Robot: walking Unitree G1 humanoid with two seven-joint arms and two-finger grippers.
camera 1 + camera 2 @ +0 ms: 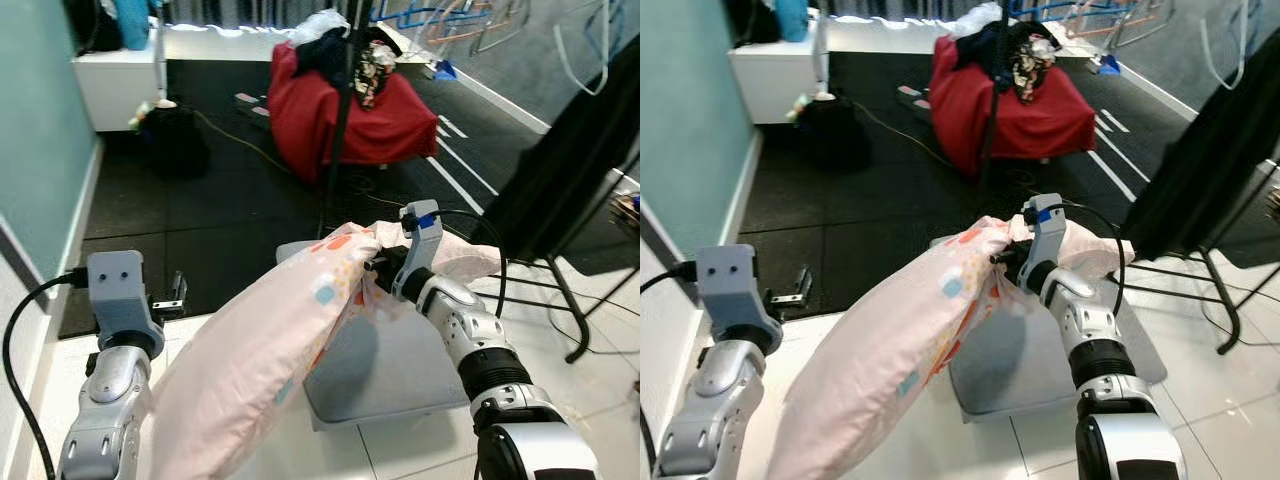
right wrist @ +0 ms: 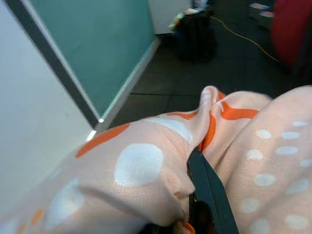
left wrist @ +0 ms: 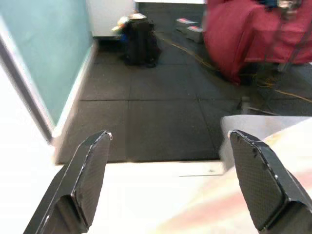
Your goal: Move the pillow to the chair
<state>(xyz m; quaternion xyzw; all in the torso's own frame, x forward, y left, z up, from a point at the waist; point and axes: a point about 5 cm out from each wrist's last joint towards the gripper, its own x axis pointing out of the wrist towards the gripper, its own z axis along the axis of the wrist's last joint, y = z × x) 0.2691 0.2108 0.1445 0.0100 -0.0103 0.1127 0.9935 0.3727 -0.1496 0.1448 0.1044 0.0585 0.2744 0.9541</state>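
R gripper (image 1: 378,268) has the pillow (image 1: 270,345) pinched at its far end, fingers buried in bunched pink fabric w/ orange and white spots; one black finger (image 2: 207,192) shows against the cloth in the wrist cam. Pillow hangs long, running from centre down toward near left, over a grey padded seat on the white floor. L gripper (image 3: 170,180) is held up at near left beside the pillow, jaws wide, holding nothing. Far off: red-draped chair (image 1: 345,110), black bag (image 1: 175,140).

Teal wall (image 1: 40,140) on the left, black rubber floor (image 1: 220,210), white tiles (image 1: 400,450) nearer, red-draped furniture (image 1: 345,115) beyond
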